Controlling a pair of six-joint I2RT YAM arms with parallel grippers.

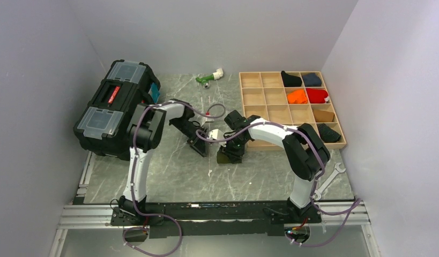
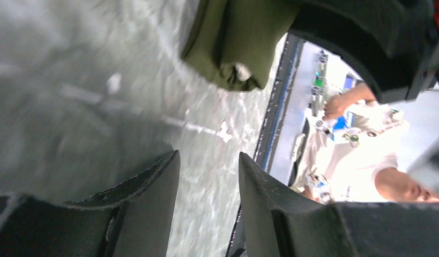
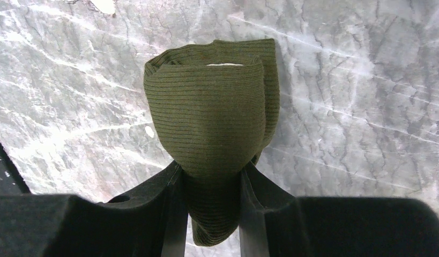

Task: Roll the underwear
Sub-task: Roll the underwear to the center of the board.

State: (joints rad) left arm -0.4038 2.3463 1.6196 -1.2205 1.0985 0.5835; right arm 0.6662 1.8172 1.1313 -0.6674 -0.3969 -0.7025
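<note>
Toolbox, tray and loose bits on a marble table [image 1: 169, 174]

A black toolbox [image 1: 116, 107] sits far left. Far right, a wooden tray [image 1: 265, 96] holds cloth in its right-hand cells: a black roll [image 1: 290, 80] and navy roll [image 1: 312, 80] farthest, an orange roll [image 1: 297, 97] and red roll [image 1: 317, 95] next, a brown roll [image 1: 323, 115] and another black piece [image 1: 328, 133] nearer. A green-and-white fitting [image 1: 209, 78] lies far centre, a wrench [image 1: 330, 178] near right.

Left end effector [image 2: 209, 160] spread (holding nothing), right end effector [image 3: 210, 171] clamped in a grip.
</note>
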